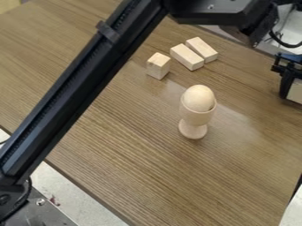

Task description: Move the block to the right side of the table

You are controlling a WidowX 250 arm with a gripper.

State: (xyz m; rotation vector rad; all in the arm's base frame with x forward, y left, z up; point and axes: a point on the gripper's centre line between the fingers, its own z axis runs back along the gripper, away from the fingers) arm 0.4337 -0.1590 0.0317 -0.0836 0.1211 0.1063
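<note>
The black arm crosses the desk from eight o'clock to one o'clock. Then a single block stands at eleven o'clock from the wooden cup, and a pair of blocks lies side by side at twelve o'clock from it. The cup carries a wooden egg. Between two and three o'clock from the cup, the gripper has its fingers closed on the pale block, which the view's edge cuts.

Left of the pincer spreads a brown, wood-grained table — a soft sheen of light on it, nearer the pincer — and past its far lower-left edge lies pale floor
</note>
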